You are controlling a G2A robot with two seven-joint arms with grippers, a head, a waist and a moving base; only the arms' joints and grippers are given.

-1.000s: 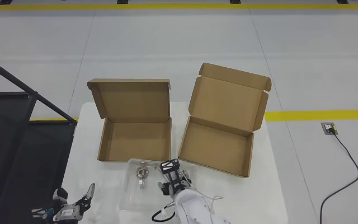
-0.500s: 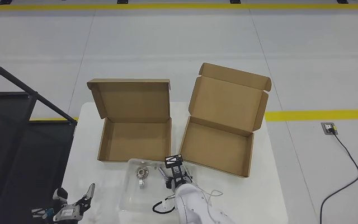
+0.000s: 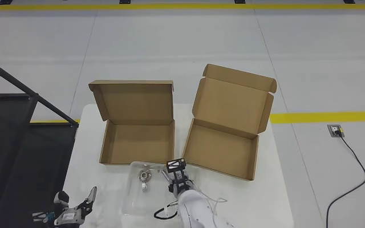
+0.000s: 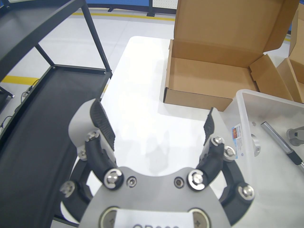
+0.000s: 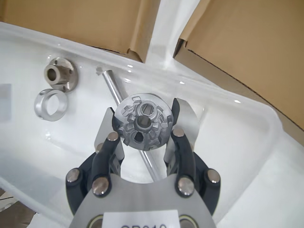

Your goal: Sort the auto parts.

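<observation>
Auto parts, four counted, all at the clear bin [image 5: 237, 148]. The bin sits on the white table [image 3: 274, 194] near its front edge, just in front of the gap between two cardboard boxes.

Right gripper [image 5: 144, 115]: my jaws are closed onto the round toothed part [image 5: 142, 129], one finger on each side of its rim, with the toothed face toward my wrist camera. The part is inside the bin's outline and crosses the middle of the rod [image 5: 112, 87], which runs on beneath it. I cannot tell whether the part is clear of the bin floor.

Other pieces in the bin:
- Flanged hub [image 5: 60, 73], bore facing up.
- Ring [image 5: 50, 105], lying flat at the hub's flange. I cannot tell whether it is touching or just beside.
- Both lie apart from the rod, on the side toward the left box.

Left box [image 3: 137, 142] and right box [image 3: 222, 148]: both lids stand open. The right box is turned at an angle to the left one.

Left gripper [image 4: 153, 115]: my jaws are spread wide with nothing between them, over the table's near left corner and well apart from the bin. The black rack [image 4: 35, 119] stands just beside the table on that side.
</observation>
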